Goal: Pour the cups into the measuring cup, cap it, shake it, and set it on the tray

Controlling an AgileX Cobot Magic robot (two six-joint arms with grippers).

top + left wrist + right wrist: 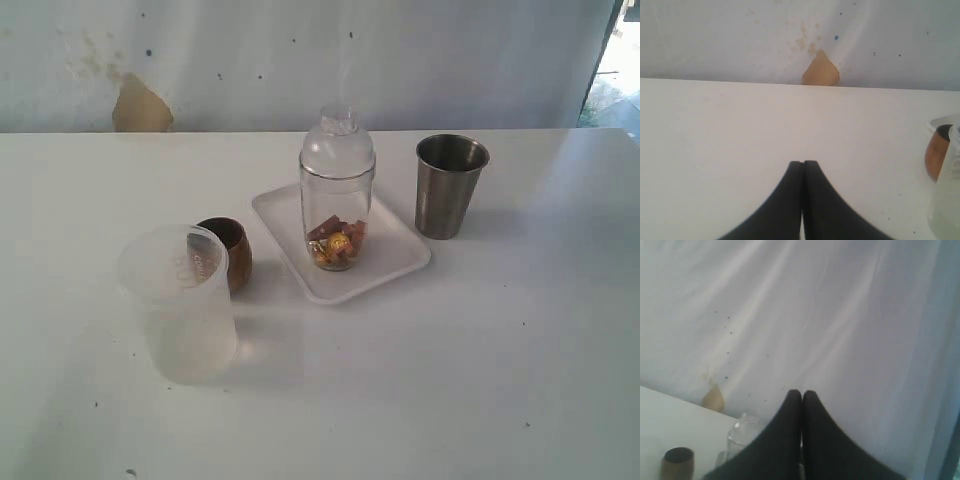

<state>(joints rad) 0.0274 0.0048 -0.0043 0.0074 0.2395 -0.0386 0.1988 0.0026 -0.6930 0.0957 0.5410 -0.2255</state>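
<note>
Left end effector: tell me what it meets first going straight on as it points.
Looks free over bare table; the left end effector would likely reach the white backdrop near its tan patch, though depth is unclear. The wooden cup and frosted beaker sit aside.

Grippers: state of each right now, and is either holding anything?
Left gripper: closed, fingers pressed together, holding nothing.
Right gripper: closed, fingers pressed together, holding nothing.
</note>
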